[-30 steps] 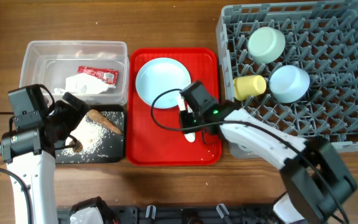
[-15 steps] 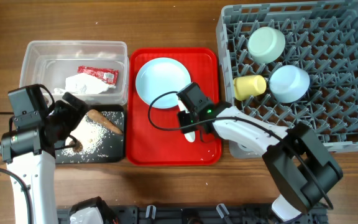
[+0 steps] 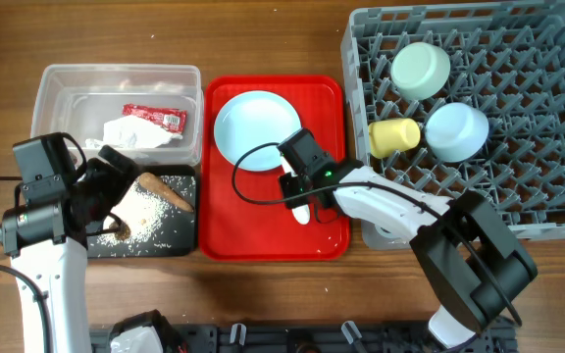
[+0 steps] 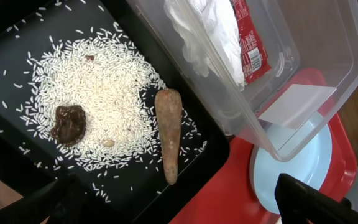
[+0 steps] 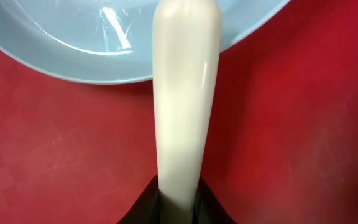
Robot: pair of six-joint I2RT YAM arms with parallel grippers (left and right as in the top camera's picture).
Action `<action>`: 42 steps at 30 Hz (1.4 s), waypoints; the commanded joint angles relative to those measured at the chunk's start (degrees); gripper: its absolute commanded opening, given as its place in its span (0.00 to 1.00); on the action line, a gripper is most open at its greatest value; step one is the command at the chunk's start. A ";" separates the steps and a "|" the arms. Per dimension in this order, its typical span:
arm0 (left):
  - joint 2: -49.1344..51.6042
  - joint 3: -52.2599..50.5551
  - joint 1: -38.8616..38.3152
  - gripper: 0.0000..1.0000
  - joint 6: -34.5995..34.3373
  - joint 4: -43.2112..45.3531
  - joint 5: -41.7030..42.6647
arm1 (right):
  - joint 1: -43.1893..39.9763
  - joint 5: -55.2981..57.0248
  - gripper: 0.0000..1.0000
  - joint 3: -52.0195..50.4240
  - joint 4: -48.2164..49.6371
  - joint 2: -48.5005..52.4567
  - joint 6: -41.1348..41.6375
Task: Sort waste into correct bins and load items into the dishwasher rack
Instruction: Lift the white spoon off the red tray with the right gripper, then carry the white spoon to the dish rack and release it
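- A smooth cream plastic utensil handle runs up the middle of the frame.
- Its upper end crosses the rim of a round light blue plate.
- Both rest on a flat red plastic tray.
- The right gripper pinches the handle's lower end.

The table is matt brown wood with visible grain. The clear tub is smooth, transparent plastic, and the black tray is dull plastic. The red tray is glossy with a fine stippled texture. The light blue plate and the cream utensil handle are smooth and shiny. The dishwasher rack is matt grey plastic. The sauce packet is shiny film, the white paper crumpled and matt, and the brown scrap rough.
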 commanded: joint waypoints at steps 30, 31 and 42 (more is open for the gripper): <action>-0.20 0.07 0.26 1.00 0.00 0.00 0.31 | -15.39 19.15 0.17 0.39 -32.24 -25.79 -7.67; -0.20 0.07 0.26 1.00 0.00 0.00 0.31 | -15.39 20.26 0.18 0.39 -32.26 -25.16 -7.89; -0.20 0.07 0.26 1.00 -0.02 0.00 0.31 | -15.39 12.87 0.31 0.31 -28.85 -24.09 -9.03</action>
